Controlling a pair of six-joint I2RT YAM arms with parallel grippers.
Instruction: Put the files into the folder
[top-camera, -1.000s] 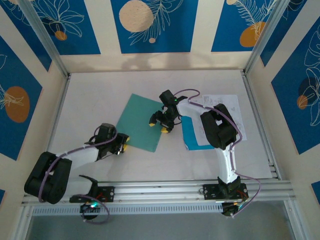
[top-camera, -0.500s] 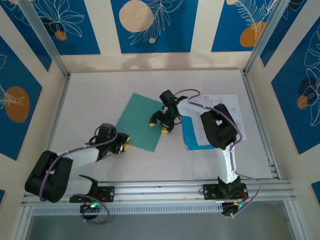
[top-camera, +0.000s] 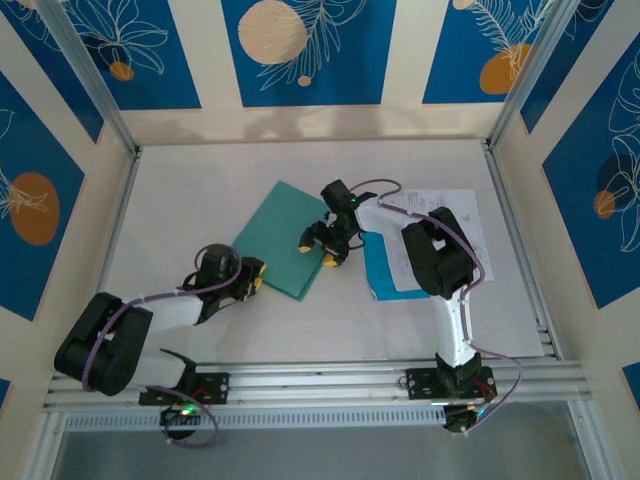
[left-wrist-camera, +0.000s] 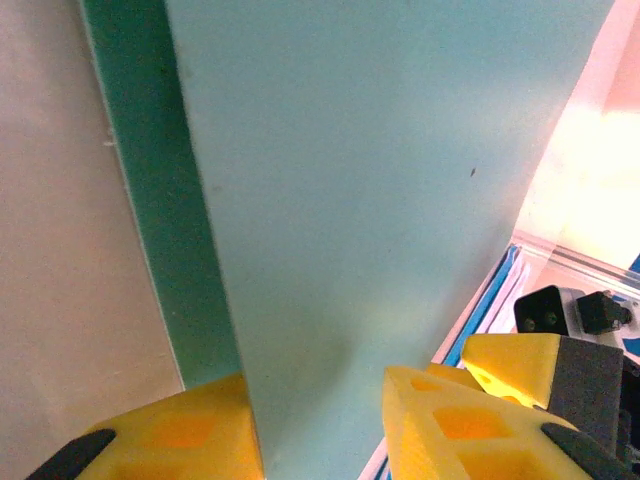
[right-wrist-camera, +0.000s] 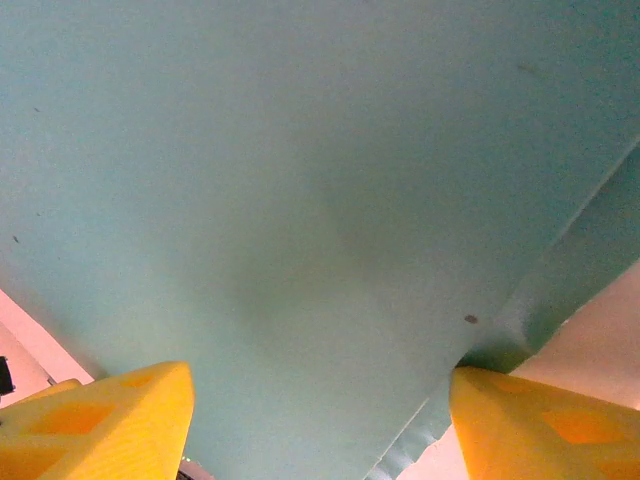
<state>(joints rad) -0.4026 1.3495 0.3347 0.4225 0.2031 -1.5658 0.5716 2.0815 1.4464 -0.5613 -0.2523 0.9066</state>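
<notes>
The teal folder (top-camera: 282, 238) lies mid-table with its top cover lifted off the darker lower leaf (left-wrist-camera: 150, 200). My left gripper (top-camera: 254, 276) sits at the folder's near-left corner. In the left wrist view its jaws (left-wrist-camera: 318, 420) stand apart, with the pale raised cover (left-wrist-camera: 380, 180) filling the gap. My right gripper (top-camera: 318, 252) is at the folder's right edge, open wide (right-wrist-camera: 320, 420), the teal cover (right-wrist-camera: 300, 180) spanning between its fingers. The files (top-camera: 455, 212), white printed sheets, lie at the right, partly under the right arm.
A blue sheet or folder (top-camera: 385, 275) lies under the files beside the right arm. Metal rails run along the table's sides and near edge (top-camera: 330, 378). Patterned walls close the table in at the back and both sides.
The left gripper has pushed up and right into the folder's corner, and the cover there has risen, narrowing the folder's outline. The right gripper has hardly moved.
</notes>
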